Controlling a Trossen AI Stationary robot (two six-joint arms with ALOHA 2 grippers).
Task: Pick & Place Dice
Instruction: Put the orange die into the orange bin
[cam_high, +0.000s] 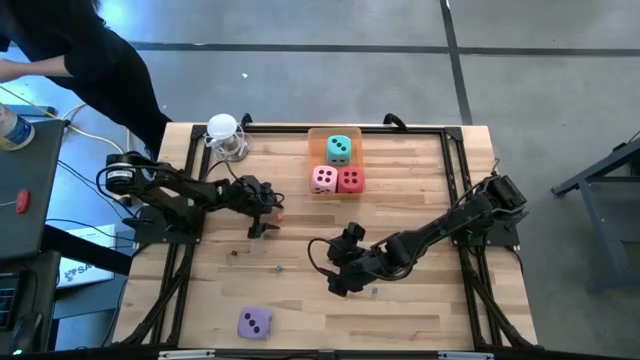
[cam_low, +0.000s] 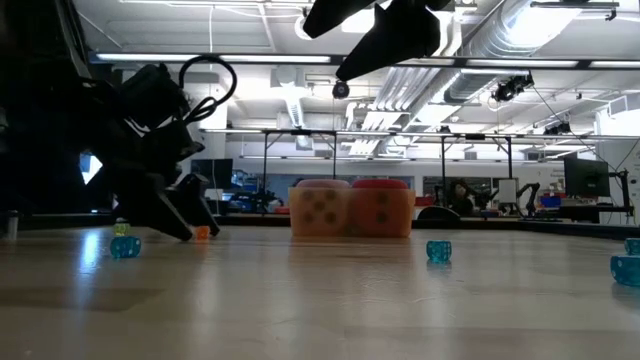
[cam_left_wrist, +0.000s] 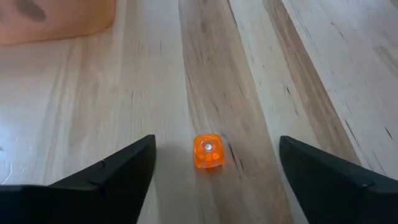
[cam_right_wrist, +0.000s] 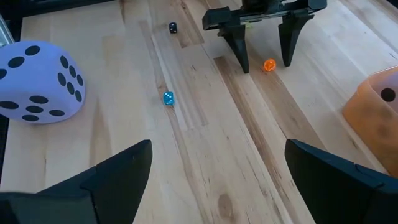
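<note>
Fingers of the left gripper (cam_high: 268, 221) stand spread, tips down at the table (cam_high: 420, 300), straddling a tiny orange die (cam_left_wrist: 208, 151) without touching it. Right gripper (cam_high: 340, 268) hangs open, empty, mid-table. Teal (cam_high: 339, 149), pink (cam_high: 324, 179) and red (cam_high: 351, 180) dice cluster at the far edge; purple (cam_high: 254, 322) sits alone near the front.

Between left gripper (cam_left_wrist: 211, 180) fingers: tiny translucent orange die (cam_left_wrist: 208, 151). Ahead of right gripper (cam_right_wrist: 214, 180): purple dice (cam_right_wrist: 38, 82), black pips; small blue die (cam_right_wrist: 168, 98). Beyond left gripper: pink dice (cam_high: 324, 180), red dice (cam_high: 351, 180), teal dice (cam_high: 339, 149), dark pips. Light wood table (cam_high: 420, 310).
</note>
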